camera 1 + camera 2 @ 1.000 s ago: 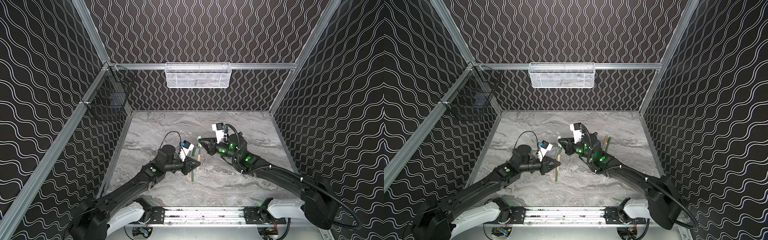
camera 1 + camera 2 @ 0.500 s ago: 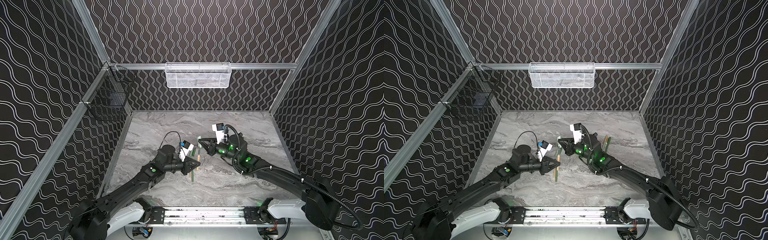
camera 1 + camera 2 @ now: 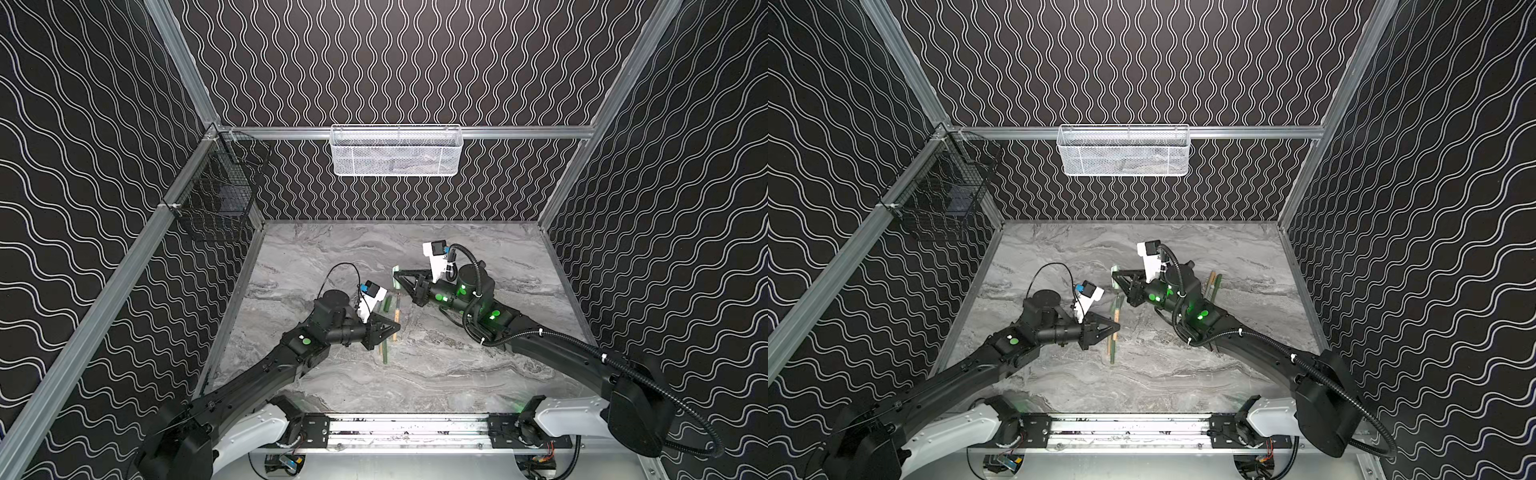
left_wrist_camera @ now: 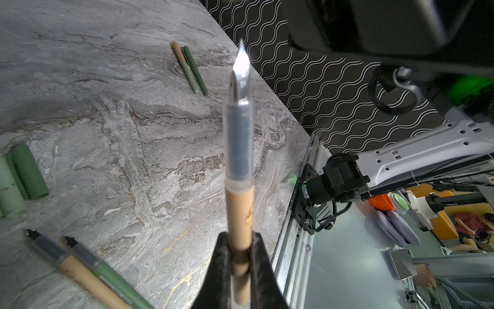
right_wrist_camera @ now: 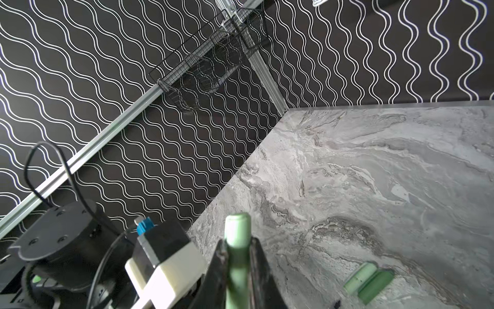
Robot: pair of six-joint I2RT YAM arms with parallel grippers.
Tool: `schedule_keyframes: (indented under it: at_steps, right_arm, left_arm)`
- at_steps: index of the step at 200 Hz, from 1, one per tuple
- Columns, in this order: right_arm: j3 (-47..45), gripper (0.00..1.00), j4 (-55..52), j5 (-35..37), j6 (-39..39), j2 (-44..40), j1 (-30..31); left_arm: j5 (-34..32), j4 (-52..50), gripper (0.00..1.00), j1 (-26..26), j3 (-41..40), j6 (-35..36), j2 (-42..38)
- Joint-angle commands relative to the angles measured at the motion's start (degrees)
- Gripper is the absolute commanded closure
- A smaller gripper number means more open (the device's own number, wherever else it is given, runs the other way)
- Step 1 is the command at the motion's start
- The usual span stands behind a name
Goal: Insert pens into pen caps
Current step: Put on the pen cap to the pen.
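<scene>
In both top views the left claw [image 3: 396,329] is clamped across a tan-orange pen [image 3: 397,309]. The pen's long axis runs on from the claw toward the back wall. Just past its nib the right claw [image 3: 398,277] pinches a pale green cap [image 3: 395,275]. The two look near but apart (the gap is too fine to judge).

In the left wrist view, a matte, paper-like barrel sits between the closed fingers [image 4: 222,248]. Beyond them come a smoky clear grip section and a slim, shiny steel nib [image 4: 241,69].

In the right wrist view the fingers [image 5: 220,256] squeeze the smooth, stubby tube, whose rounded end pokes out past them (open or closed, I cannot tell). Two loose caps [image 5: 370,278] lie off to the side of the claw on the marble tabletop [image 5: 374,174]. The coming push likely turns on bringing the cap's bore in line with that nib.
</scene>
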Motion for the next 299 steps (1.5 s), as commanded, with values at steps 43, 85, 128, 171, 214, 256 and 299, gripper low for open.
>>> schedule_keyframes:
  at_steps: [43, 85, 128, 171, 214, 256, 299]
  right_arm:
    - [-1.7, 0.92, 3.1, -1.3, 0.0, -1.1, 0.4]
    - [-2.0, 0.92, 3.3, -1.5, 0.1, -1.0, 0.7]
    - [-3.0, 0.92, 4.5, -1.2, 1.0, -1.1, 1.4]
    - [-4.9, 0.92, 6.7, 0.5, 2.0, -1.5, 2.3]
    - [-7.0, 0.92, 9.7, 3.4, 2.8, -2.4, 3.3]
    - [-5.5, 0.93, 6.3, 6.9, 3.2, -2.3, 4.1]
    - [-5.8, 0.93, 7.2, 7.1, 5.5, -1.7, 4.9]
  left_arm:
    - [-0.2, 1.3, 1.0, 1.3, 0.3, 0.0, -0.2]
    - [0.0, 1.6, 1.0, 1.8, 0.3, -0.2, -0.7]
    - [0.1, 2.5, 1.0, 2.6, 0.1, -0.6, -1.3]
    - [1.2, 5.7, 1.0, 3.1, -0.4, -2.0, -2.4]
    - [2.2, 8.1, 1.0, 3.2, -0.5, -2.3, -3.8]
    - [2.6, 10.1, 1.0, 3.2, -0.6, -2.2, -4.8]
    - [2.8, 10.8, 1.0, 3.2, 0.1, -1.9, -4.4]
